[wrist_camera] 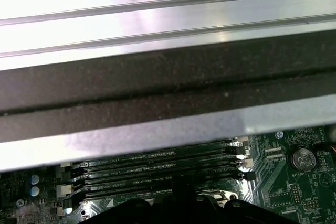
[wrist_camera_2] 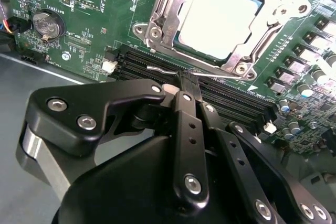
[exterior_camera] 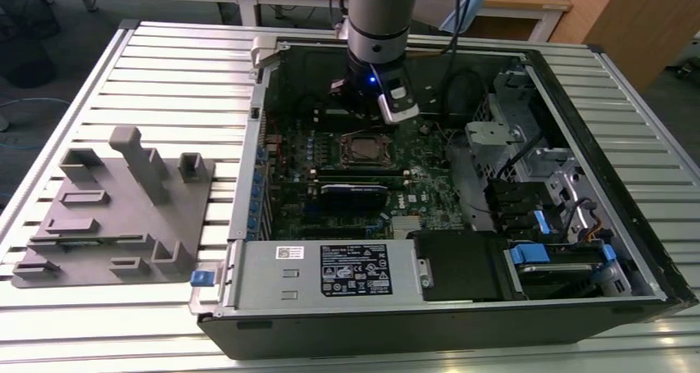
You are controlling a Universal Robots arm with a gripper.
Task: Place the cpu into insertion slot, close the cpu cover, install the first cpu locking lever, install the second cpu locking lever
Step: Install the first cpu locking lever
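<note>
Black gripper (wrist_camera_2: 188,81) looks pinched shut, tips right at the thin silver wire lever (wrist_camera_2: 160,69). Silver-grey square cpu (wrist_camera_2: 220,19) sits in the insertion slot (exterior_camera: 361,147), mid-frame in the exterior view, with the silvery metal cpu cover (wrist_camera_2: 249,51) down around it.

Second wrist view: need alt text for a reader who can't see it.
The cpu lies framed by the silvery cpu cover on a green motherboard. In the foreground, the black tool reaches toward it, its tip at the end of a thin metal locking lever beside the long black memory slots.
</note>
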